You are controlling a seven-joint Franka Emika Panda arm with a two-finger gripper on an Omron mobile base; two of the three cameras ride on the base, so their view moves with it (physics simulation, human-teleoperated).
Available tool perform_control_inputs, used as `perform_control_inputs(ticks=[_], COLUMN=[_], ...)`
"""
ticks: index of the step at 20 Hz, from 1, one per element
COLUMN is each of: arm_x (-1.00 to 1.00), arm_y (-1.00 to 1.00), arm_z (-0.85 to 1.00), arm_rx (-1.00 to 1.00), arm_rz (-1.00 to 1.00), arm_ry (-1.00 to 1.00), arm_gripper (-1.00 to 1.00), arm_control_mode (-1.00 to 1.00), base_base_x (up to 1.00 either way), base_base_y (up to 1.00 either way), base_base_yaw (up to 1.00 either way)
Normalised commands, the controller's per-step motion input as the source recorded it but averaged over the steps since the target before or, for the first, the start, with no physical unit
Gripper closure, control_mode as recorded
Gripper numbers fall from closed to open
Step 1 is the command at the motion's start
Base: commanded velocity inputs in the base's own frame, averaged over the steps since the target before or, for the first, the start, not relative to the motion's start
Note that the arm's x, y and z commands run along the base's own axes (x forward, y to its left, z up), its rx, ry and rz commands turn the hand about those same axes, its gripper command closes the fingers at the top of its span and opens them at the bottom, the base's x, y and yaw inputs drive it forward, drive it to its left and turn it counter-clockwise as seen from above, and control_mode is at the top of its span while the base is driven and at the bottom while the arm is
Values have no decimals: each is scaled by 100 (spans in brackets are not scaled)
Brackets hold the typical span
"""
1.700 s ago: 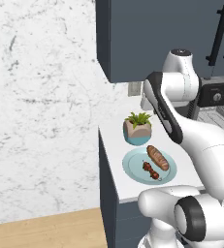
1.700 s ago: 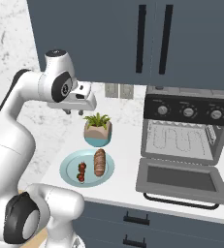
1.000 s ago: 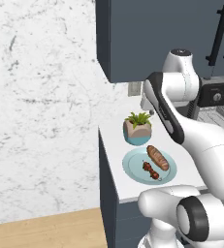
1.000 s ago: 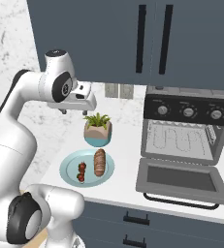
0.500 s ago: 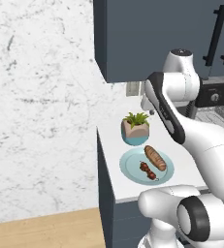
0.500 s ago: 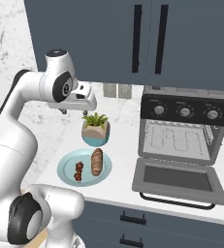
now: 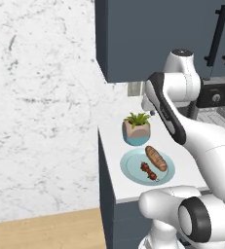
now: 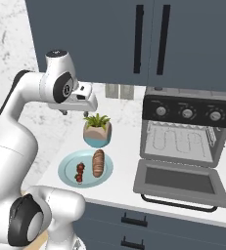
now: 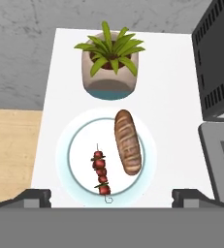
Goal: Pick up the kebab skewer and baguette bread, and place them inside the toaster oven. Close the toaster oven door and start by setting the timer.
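Looking back a second, I see the base has shifted slightly; the things lie as before. My gripper (image 9: 111, 196) hangs spread wide above the plate (image 9: 74, 145), where the kebab skewer (image 9: 101, 170) lies beside the baguette bread (image 9: 127, 141). The toaster oven (image 8: 187, 132) stands with its toaster oven door (image 8: 181, 183) dropped open.

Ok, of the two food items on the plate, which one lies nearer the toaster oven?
The baguette bread: the golden-brown loaf on the plate's oven-side half. The kebab skewer, with its dark red chunks, lies beside it, farther from the toaster oven.

Dark blue cabinets (image 8: 134, 39) hang over a white counter (image 9: 171, 121), marbled wall (image 7: 41, 107), wooden floor (image 7: 50, 233).
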Motion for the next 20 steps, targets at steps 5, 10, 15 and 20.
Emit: perform_control_inputs(ticks=[5,10,15,20], arm_x=[0,0,0,0], arm_y=[0,0,0,0], arm_z=[0,0,0,0], arm_rx=[0,0,0,0], arm_rz=[0,0,0,0], arm_ry=[0,0,0,0], arm_gripper=[-100,-100,-100,-100], arm_control_mode=[100,100,100,100], base_base_x=[0,-3,-3,-28], base_base_y=[-10,5,68,59], base_base_yaw=[0,-1,-12,-14])
